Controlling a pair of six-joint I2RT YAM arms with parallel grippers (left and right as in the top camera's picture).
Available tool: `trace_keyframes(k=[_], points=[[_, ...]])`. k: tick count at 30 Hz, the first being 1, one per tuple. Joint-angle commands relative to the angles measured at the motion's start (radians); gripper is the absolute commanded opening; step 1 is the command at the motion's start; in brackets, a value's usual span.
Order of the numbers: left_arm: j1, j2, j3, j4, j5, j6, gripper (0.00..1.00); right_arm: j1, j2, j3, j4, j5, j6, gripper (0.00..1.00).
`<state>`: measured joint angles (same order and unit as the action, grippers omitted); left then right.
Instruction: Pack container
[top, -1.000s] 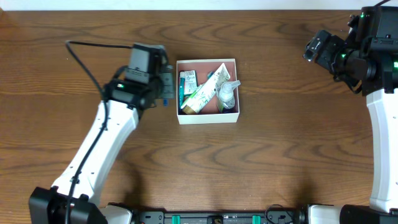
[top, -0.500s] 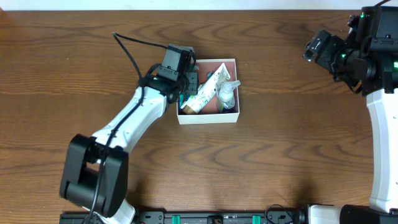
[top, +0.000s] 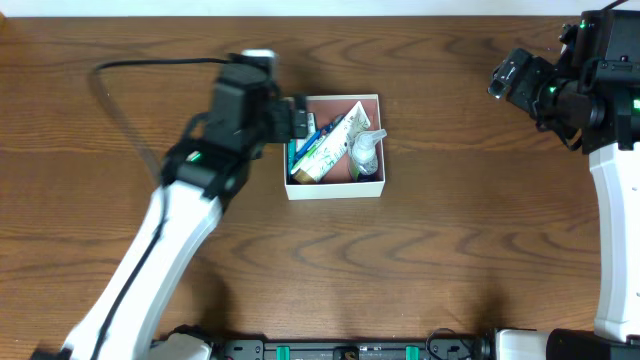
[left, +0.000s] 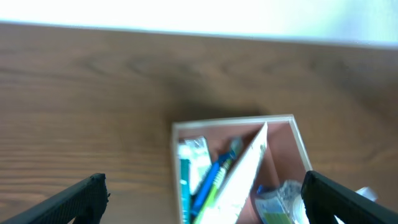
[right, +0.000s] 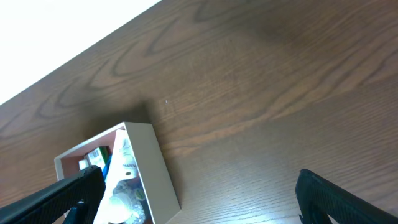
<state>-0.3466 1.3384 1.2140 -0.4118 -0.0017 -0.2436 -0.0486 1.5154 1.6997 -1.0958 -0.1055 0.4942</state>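
The container (top: 335, 190) is a white-walled square box with a reddish floor at mid-table. Inside lie a white tube (top: 330, 145), a clear bottle (top: 365, 150), a green-and-white carton (left: 196, 155) and a blue and green toothbrush (left: 214, 177). My left gripper (top: 300, 118) hovers over the box's left rear corner, open, with nothing between its fingers. In the left wrist view the left gripper (left: 205, 196) spans the container (left: 233, 121) from above. My right gripper (top: 505, 75) stands open and empty far to the right, apart from the box.
Brown wood table (top: 450, 250) surrounds the box on all sides. The right wrist view shows the container (right: 155, 168) at lower left, bare wood to its right and the table's far edge above. The left arm's cable (top: 150, 66) arcs over the left rear.
My left gripper came from beside the box to over its left edge and opened. The toothbrush now lies inside the container. The right arm has not moved.
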Motion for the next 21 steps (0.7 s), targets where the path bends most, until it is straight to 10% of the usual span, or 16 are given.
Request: trace_keyframes(k=[1, 21], points=[[0.024, -0.093, 0.013, -0.034, -0.071, -0.005, 0.98, -0.004, 0.003, 0.006, -0.001, -0.007, 0.006, 0.99], [0.034, -0.295, 0.012, -0.349, -0.124, 0.029, 0.98, -0.003, 0.003, 0.006, -0.001, -0.007, 0.006, 0.99]])
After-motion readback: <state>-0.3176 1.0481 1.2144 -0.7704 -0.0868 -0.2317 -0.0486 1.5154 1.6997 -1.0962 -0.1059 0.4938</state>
